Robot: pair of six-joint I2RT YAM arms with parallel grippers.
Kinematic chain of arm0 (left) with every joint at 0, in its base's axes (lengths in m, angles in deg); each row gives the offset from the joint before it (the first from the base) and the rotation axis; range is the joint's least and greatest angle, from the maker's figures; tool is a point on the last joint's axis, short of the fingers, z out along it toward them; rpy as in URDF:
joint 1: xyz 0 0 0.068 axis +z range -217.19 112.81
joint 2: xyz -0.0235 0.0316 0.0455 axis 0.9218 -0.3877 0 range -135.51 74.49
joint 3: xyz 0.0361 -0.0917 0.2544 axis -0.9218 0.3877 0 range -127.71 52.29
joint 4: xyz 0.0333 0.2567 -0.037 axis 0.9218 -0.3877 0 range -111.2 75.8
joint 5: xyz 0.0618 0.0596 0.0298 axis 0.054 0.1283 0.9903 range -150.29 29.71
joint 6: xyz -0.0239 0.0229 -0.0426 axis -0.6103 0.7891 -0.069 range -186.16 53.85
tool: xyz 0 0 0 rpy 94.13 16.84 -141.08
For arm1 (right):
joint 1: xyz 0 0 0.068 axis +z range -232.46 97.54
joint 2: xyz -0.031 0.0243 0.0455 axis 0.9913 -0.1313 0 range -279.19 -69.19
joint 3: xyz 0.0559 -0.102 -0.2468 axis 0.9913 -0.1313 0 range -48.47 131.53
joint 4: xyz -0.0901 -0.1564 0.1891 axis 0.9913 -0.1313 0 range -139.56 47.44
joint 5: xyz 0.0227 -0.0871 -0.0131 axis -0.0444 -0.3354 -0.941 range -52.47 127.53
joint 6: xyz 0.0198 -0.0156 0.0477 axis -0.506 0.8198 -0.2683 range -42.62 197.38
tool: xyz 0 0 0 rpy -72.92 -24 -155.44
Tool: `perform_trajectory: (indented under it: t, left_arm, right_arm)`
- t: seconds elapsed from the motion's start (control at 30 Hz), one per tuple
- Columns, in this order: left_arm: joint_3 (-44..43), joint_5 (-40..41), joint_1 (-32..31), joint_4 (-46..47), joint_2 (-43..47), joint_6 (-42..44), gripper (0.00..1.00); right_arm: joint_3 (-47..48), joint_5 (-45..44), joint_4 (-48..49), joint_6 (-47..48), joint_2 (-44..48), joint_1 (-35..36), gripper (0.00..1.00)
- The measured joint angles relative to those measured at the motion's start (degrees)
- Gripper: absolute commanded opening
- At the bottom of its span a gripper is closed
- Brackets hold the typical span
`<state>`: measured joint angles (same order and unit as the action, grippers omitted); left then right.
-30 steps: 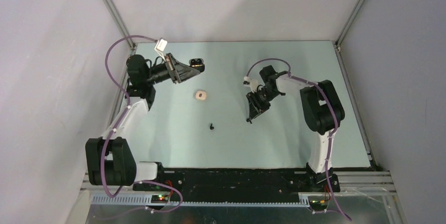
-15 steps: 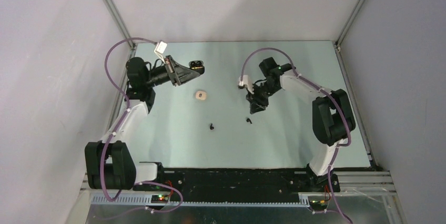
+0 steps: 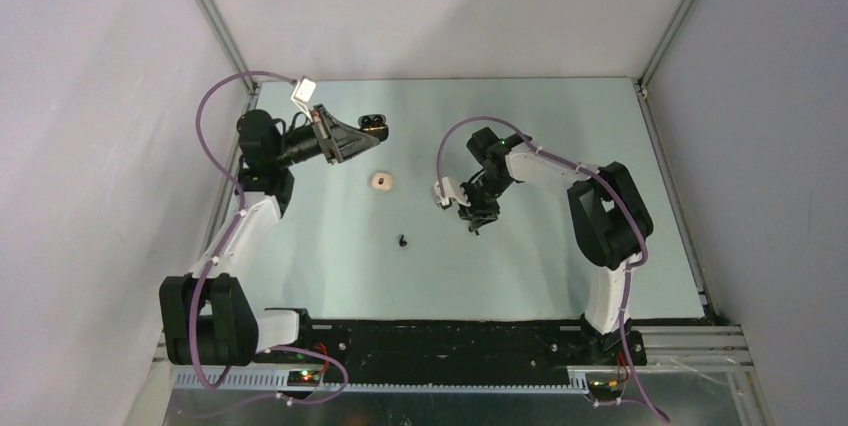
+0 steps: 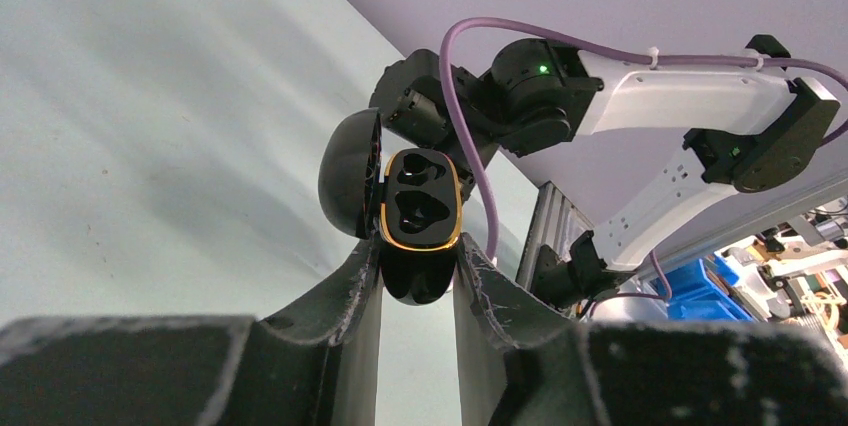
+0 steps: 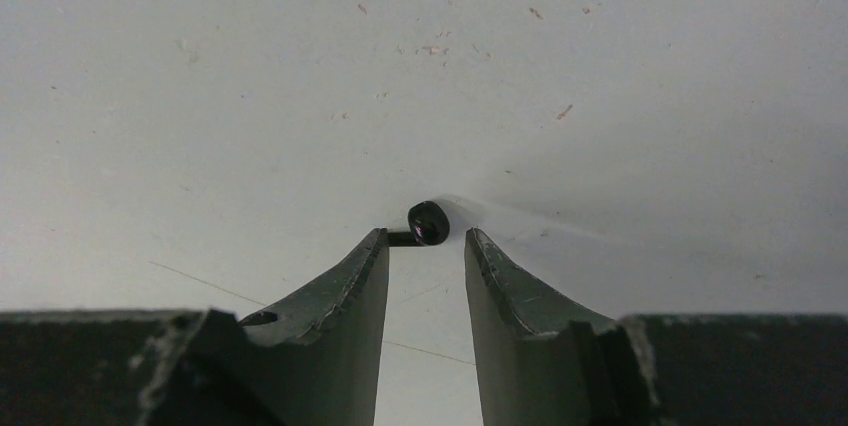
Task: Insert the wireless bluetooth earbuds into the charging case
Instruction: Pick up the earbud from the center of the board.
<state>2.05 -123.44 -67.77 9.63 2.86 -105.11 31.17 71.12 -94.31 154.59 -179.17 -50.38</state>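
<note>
Left wrist view only: left gripper [image 4: 418, 251] clamped on charging case [image 4: 420, 211], lid open, both wells showing. Right wrist view: right gripper [image 5: 425, 241] parted, black earbud [image 5: 428, 222] at fingertips on table [image 5: 600, 66]. Overhead only: second black earbud [image 3: 403, 241] mid-table.

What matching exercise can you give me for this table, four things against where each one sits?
Things: 1 black charging case; 2 cream-white case; 3 left black earbud; 4 right black earbud.
Places: A at the open right gripper's fingertips; B free on the table, nearer the robot than item 2; C clamped in the left gripper, lid open; D on the table, nearest the held case.
Pairs: 1-C; 2-D; 3-B; 4-A.
</note>
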Motion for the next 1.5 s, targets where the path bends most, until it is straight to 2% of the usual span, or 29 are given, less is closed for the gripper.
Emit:
perform_trajectory:
  t: [1.2, 1.37, 1.5]
  left_arm:
    - [0.9, 0.0, 0.0, -0.6, 0.2, 0.4, 0.0]
    - [0.9, 0.0, 0.0, -0.6, 0.2, 0.4, 0.0]
    - [0.9, 0.0, 0.0, -0.6, 0.2, 0.4, 0.0]
  right_arm:
    - [4.6, -4.7, -3.1, 1.0, -6.8, 1.5, 0.32]
    - [4.6, -4.7, -3.5, 1.0, -6.8, 1.9, 0.28]
    - [4.7, -4.9, -3.7, 1.0, -6.9, 2.3, 0.2]
